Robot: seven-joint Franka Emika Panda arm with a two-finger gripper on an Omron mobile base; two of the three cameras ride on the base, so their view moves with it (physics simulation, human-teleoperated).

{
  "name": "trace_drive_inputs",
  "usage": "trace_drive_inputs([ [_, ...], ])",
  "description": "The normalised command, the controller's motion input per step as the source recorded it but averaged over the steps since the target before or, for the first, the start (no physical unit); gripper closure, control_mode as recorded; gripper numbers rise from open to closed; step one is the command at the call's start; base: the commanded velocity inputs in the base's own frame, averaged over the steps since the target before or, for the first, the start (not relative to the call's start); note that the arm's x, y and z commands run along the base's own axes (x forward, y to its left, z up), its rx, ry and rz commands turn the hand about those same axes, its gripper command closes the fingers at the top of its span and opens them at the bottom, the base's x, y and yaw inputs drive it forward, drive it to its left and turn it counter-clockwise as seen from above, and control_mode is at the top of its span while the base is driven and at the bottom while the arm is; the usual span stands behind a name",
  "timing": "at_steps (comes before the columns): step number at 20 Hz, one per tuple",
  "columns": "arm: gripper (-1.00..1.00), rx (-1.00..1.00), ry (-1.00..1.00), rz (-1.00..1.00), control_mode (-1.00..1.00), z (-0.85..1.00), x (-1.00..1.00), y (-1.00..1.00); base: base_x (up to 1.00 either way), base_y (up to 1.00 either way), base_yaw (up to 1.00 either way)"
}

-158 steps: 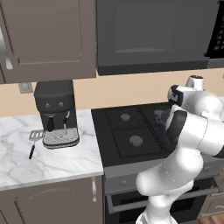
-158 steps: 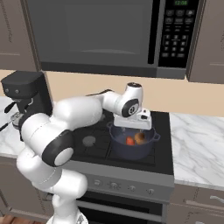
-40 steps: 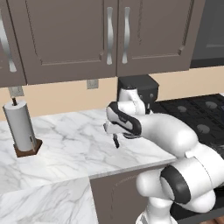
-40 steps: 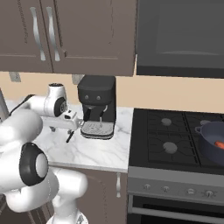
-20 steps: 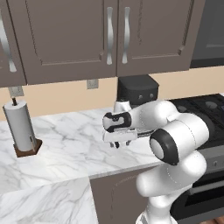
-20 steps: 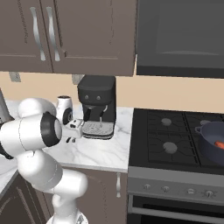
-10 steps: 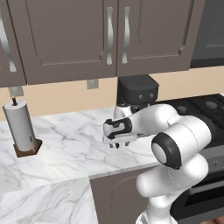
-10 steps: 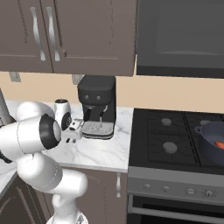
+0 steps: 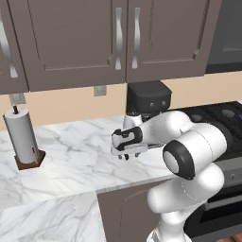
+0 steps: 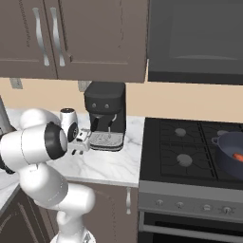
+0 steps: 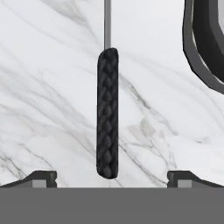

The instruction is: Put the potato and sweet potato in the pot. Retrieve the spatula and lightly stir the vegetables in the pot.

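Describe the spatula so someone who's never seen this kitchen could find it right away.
Start at the black coffee machine on the white marble counter, left of the stove. The spatula lies flat on the marble beside the machine's base, directly under the open gripper. Its slim black textured handle with a thin metal shaft marks it out.

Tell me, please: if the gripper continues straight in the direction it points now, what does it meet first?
Probably the spatula: its black handle lies centred between the open gripper fingertips, on the marble counter.
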Motion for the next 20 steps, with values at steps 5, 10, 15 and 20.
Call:
trace_drive_inputs([
  [5,-1.0,0.0,0.0,0.0,-1.0,-0.05,0.13,0.0,0.0,0.0,0.0],
  [10,-1.0,0.0,0.0,0.0,-1.0,-0.04,0.18,0.0,0.0,0.0,0.0],
  [15,-1.0,0.0,0.0,0.0,-1.0,-0.02,0.06,0.0,0.0,0.0,0.0],
  [20,-1.0,0.0,0.0,0.0,-1.0,0.0,0.0,0.0,0.0,0.0,0.0],
])
